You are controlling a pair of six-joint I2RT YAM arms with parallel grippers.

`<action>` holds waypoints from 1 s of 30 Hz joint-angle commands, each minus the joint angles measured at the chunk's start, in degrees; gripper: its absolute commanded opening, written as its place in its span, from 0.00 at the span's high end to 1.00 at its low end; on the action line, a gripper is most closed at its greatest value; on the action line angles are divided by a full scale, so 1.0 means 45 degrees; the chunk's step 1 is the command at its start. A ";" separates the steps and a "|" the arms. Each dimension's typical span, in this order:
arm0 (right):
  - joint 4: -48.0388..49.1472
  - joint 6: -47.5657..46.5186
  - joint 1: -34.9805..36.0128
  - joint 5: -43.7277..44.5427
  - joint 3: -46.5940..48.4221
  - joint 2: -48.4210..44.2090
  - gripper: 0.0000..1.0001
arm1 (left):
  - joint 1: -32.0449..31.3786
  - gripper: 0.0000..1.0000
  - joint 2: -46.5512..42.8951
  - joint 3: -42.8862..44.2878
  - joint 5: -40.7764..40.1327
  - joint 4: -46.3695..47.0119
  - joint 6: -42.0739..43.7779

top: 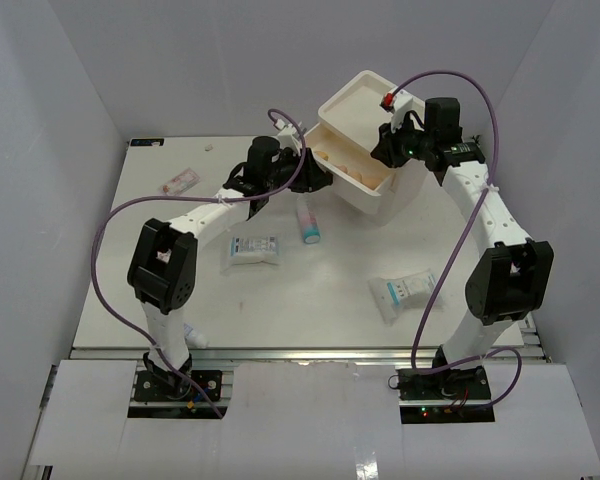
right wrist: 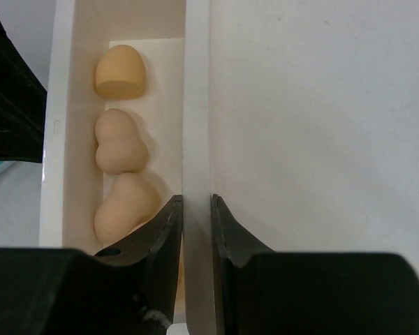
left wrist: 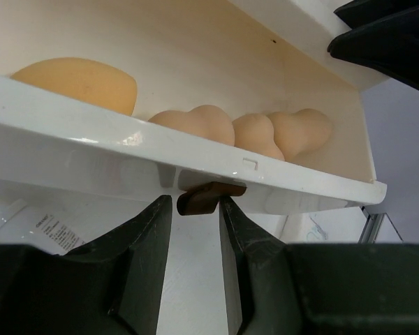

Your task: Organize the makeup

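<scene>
The white box (top: 365, 100) stands at the back with its top drawer (left wrist: 91, 132) pulled out. Several tan sponges (top: 350, 165) lie in a row inside it, and they also show in the left wrist view (left wrist: 195, 122) and the right wrist view (right wrist: 119, 143). My left gripper (left wrist: 195, 206) is at the drawer's front, its jaws closed narrowly on the brown knob (left wrist: 209, 197). My right gripper (right wrist: 196, 202) is shut on a thin white wall of the box (right wrist: 195, 105) beside the drawer. In the top view the left gripper (top: 318, 172) and right gripper (top: 388, 150) flank the drawer.
On the table lie a white bottle with teal cap (top: 307, 223), two white packets with teal print (top: 253, 248) (top: 405, 292), a pinkish sachet (top: 178, 181) at the far left, and a small tube (top: 195, 337) by the left arm's base.
</scene>
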 commanded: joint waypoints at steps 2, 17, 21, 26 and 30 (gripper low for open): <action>-0.0219 0.0056 -0.0012 -0.0027 -0.0513 -0.0360 0.92 | -0.0578 0.57 0.0831 0.2198 -0.0922 0.0005 -0.0057; -0.0866 -0.0080 0.0138 -0.0718 -0.0754 -0.0484 0.92 | -0.0859 0.56 0.3552 0.5796 -0.1556 0.0067 -0.0413; -0.1066 -0.0180 0.0222 -0.0843 -0.0934 -0.0709 0.92 | -0.0944 0.55 0.4161 0.6643 -0.1613 -0.0015 -0.0498; -0.1120 -0.0264 0.0259 -0.0874 -0.1075 -0.0933 0.92 | -0.0975 0.53 0.4418 0.7030 -0.1511 0.0018 -0.0493; -0.1126 -0.0357 0.0259 -0.0797 -0.1106 -0.1092 0.92 | -0.0981 0.48 0.3750 0.6054 -0.1578 0.0444 -0.0035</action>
